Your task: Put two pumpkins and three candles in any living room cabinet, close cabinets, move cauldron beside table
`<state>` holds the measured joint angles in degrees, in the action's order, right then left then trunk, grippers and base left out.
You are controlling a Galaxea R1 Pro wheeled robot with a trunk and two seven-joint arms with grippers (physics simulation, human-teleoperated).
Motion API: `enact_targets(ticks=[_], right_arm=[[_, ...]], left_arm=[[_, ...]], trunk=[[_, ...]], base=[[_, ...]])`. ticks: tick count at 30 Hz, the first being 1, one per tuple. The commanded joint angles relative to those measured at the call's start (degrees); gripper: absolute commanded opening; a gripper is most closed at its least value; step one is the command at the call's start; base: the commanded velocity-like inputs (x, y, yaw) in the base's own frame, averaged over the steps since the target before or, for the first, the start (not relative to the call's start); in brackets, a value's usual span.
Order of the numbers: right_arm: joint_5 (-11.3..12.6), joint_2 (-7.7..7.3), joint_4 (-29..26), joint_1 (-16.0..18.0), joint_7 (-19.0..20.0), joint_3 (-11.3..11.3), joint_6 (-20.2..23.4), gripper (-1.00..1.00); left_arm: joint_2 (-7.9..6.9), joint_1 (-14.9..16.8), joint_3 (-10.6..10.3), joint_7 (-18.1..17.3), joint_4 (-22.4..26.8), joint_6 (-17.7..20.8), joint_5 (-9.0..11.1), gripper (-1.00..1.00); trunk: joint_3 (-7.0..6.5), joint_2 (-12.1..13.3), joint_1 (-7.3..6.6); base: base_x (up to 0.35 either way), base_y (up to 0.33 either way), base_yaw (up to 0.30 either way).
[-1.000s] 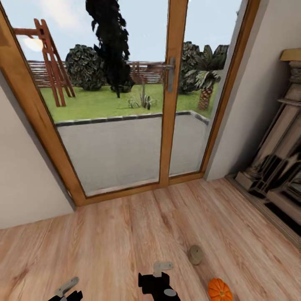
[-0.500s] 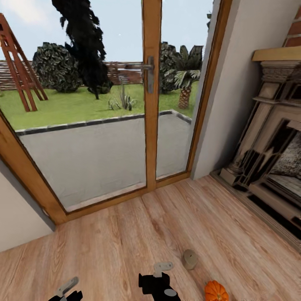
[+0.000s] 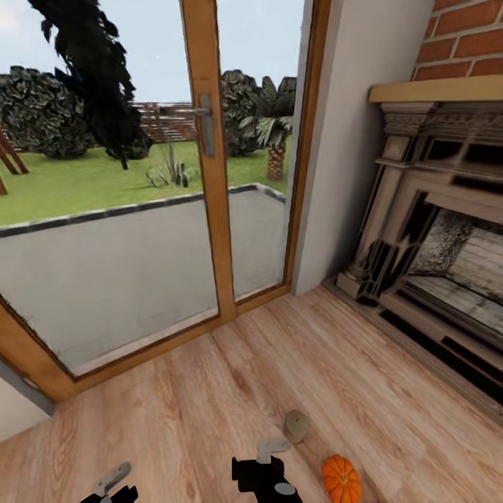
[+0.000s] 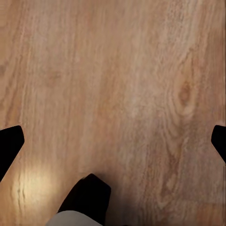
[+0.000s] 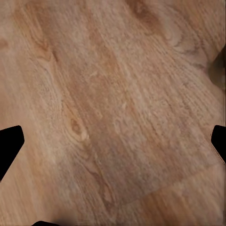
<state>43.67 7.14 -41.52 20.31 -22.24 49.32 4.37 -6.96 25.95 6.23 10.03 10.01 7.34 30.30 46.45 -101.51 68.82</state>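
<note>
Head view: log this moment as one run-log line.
phase: in transit | floor: pumpkin and candle lying apart | fireplace at right | glass door ahead | jaws: both open, empty

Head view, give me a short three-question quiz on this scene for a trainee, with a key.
1. True or false: the pumpkin lies on the floor.
2. Which is nearer the fireplace: A the candle, B the pumpkin, C cannot tell?
3. Fill in: both grippers, left and right, are ____ in the wrist views.

Key:
1. True; it rests on the wood floor by the right arm.
2. C; both lie about equally far from it.
3. Open; the fingertips sit at opposite edges with bare floor between.
</note>
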Motion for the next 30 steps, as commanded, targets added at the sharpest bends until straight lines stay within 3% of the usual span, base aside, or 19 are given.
enact_targets(ticks=[1, 17, 30], right_arm=[[0.27, -0.05, -0.10, 0.08, -0.44, 0.25, 0.20, 1.00], [0.50, -0.04, -0.05, 0.08, 1.05, -0.07, 0.28, 1.00], [0.54, -0.02, 0.04, 0.08, 1.36, -0.26, 0.33, 1.00]], left_arm=[[-0.01, -0.02, 0.45, 0.17, 0.18, 0.40, -0.10, 1.00], [0.08, -0.02, 0.45, 0.17, 0.18, 0.40, -0.11, 1.00], [0.02, -0.02, 0.45, 0.17, 0.18, 0.40, -0.06, 1.00]], trunk=[[0.05, -0.02, 0.01], [0.05, -0.02, 0.01], [0.05, -0.02, 0.01]], base=[[0.205, 0.053, -0.290], [0.284, 0.093, -0.290], [0.068, 0.012, -0.290]])
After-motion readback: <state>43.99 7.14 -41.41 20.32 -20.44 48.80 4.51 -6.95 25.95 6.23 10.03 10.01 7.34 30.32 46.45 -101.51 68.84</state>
